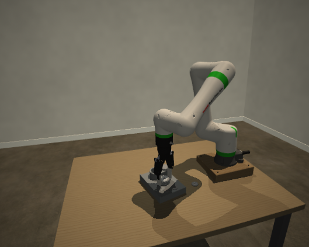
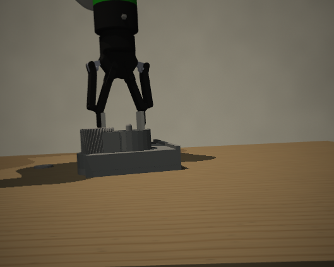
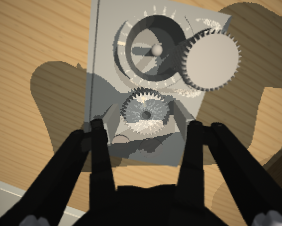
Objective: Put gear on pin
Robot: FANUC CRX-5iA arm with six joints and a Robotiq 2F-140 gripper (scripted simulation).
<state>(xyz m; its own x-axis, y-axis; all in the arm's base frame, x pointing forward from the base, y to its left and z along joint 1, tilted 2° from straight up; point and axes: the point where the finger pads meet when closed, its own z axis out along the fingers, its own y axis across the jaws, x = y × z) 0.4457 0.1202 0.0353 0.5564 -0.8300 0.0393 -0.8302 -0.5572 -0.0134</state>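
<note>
- The tabletop (image 1: 106, 205) carries the grey timing case (image 1: 176, 194) near its middle, a little toward the far edge, well apart from every corner
- The pincer (image 2: 121, 120) hangs straight down over the case, fingers spread about halfway and gripping nothing; its pale fingertips (image 2: 140, 119) reach down below the top of the gears
- In the wrist view the loose gear (image 3: 145, 111) lies on the case between the two dark fingers; its painted arrow is too faint to make out
- Beyond it the pin (image 3: 157, 49) stands bare inside the collar (image 3: 134, 38), beside a larger gear (image 3: 210, 60); the collar's mark cannot be picked out
- A small grey disc (image 1: 194, 183) lies on the tabletop between case and arm
- The white arm (image 1: 205, 100) folds up and back down from its wooden base (image 1: 246, 170) near the far right corner; the side view cuts it off above the wrist
</note>
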